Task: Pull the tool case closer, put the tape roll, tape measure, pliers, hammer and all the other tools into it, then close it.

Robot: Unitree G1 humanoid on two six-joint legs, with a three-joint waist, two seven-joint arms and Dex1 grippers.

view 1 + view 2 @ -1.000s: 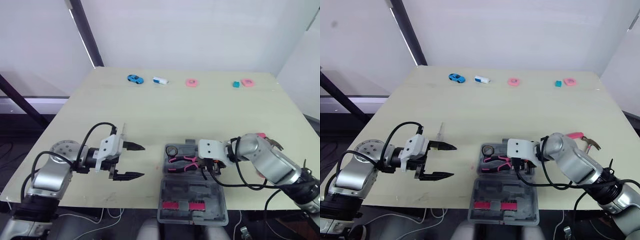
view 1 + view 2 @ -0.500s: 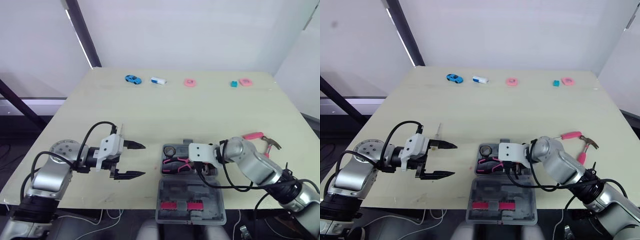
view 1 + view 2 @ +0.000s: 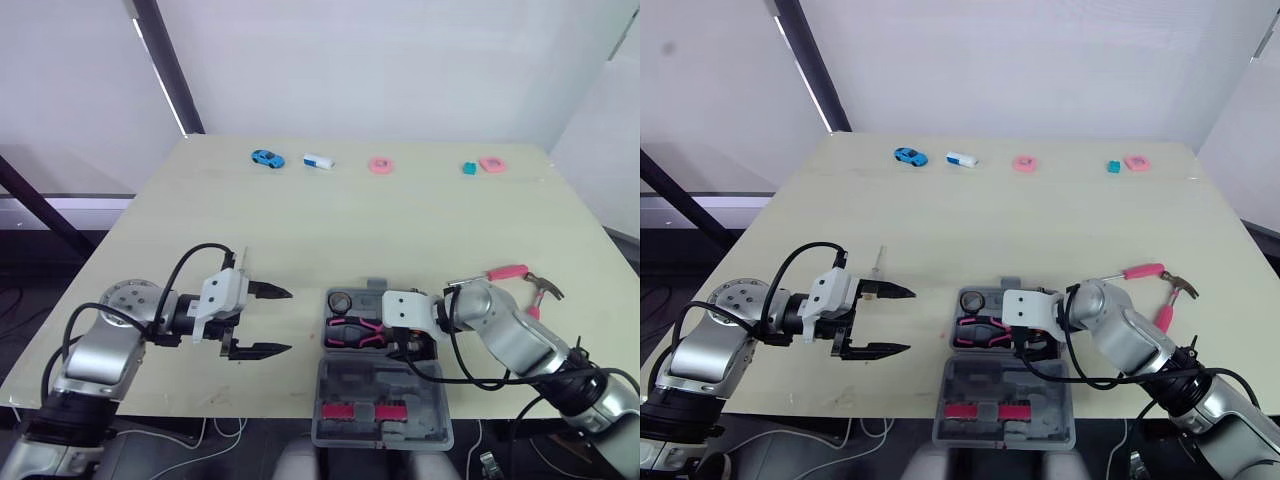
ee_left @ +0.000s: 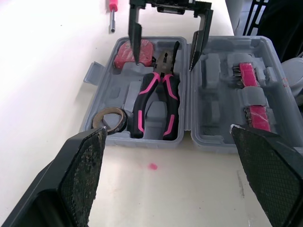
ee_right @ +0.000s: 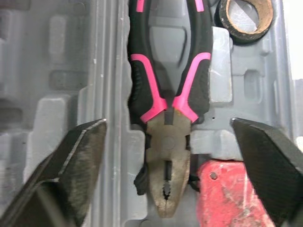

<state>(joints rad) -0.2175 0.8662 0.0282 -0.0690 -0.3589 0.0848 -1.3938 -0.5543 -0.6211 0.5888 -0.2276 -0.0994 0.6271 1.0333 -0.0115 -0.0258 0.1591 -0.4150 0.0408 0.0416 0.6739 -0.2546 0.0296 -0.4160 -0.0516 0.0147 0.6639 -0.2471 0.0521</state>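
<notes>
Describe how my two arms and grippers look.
The left arm and right arm are silver metal with looping black cables and a white wrist housing. The left gripper and right gripper each have two black tapered fingers with cross-hatched pads.

Table point(image 3: 400, 230): open tool case point(image 3: 350, 385), hammer point(image 3: 543, 290), screwdriver point(image 3: 503, 272), toy car point(image 3: 265, 158).

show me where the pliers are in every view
left eye view: pliers low centre, in the tool case tray.
right eye view: same tray, low centre.
left wrist view: mid-tray, handles toward the camera.
right wrist view: under the right pincer, head nearest.
shared landmark: tape roll by the handle ends.
</notes>
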